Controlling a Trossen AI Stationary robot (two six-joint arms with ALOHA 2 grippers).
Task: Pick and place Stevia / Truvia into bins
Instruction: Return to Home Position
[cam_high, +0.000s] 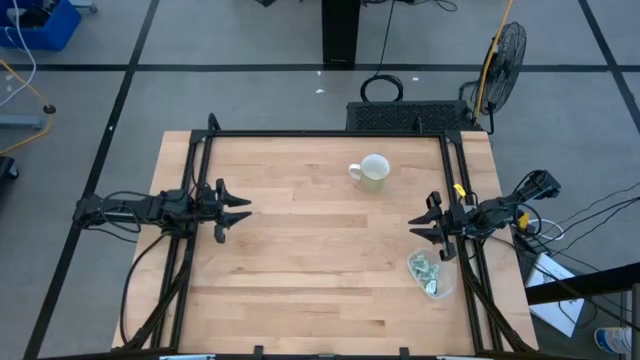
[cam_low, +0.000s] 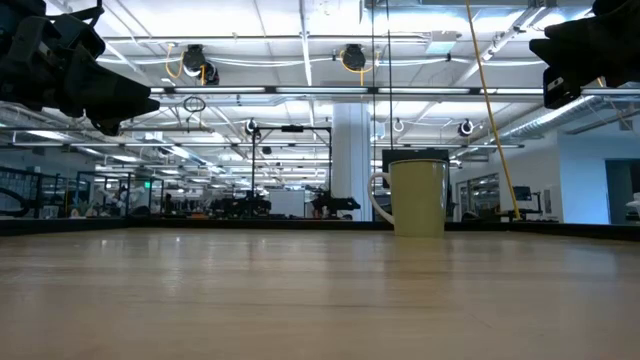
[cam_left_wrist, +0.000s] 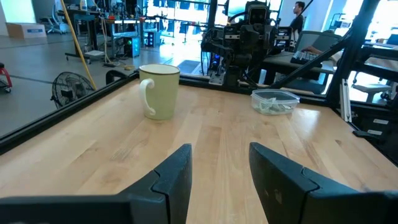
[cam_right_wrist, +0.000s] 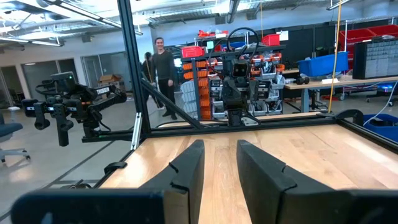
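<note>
My left gripper (cam_high: 243, 209) hangs over the bench (cam_high: 300, 280), well to the left of the mug (cam_high: 374, 172). Its fingers (cam_left_wrist: 177, 171) are spread and hold nothing. My right gripper (cam_high: 412, 227) hangs off the mug's right side, nearer to it than the left one, with its fingers (cam_right_wrist: 186, 168) likewise apart and empty. Past that gripper, on about the same line out from the mug, the tub (cam_high: 431, 274) sits by the bench's right edge. The sachets (cam_high: 424, 268) lie heaped inside it, pale green and white. The mug stands upright, well apart from the tub.
</note>
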